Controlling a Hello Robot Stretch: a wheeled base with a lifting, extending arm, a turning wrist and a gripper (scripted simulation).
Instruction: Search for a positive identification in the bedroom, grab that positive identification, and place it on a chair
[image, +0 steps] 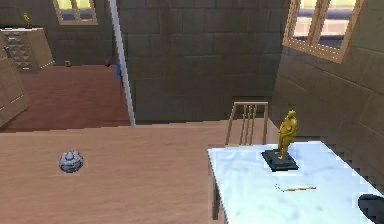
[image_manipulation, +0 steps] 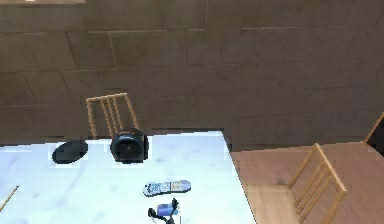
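Note:
A wooden chair (image: 248, 120) stands at the far side of a white table (image: 320, 195) in the forward view's lower right. In the arm side view one wooden chair (image_manipulation: 110, 112) stands behind the same table (image_manipulation: 200, 160) against the stone wall. A second wooden chair (image_manipulation: 315, 185) stands on the floor to the table's right. Near the table's front edge a small blue thing (image_manipulation: 163, 211), too small to name, is between my gripper's dark fingers. A light remote-like thing (image_manipulation: 165, 187) lies just behind it.
A gold statue (image: 288, 135) on a dark base and a thin pencil-like stick (image: 297, 187) are on the table. A black boxy appliance (image_manipulation: 128, 147) and a flat dark disc (image_manipulation: 70, 150) sit farther back. A round grey thing (image: 70, 160) lies on the wooden floor. A doorway opens onto a room with a dresser (image: 30, 45).

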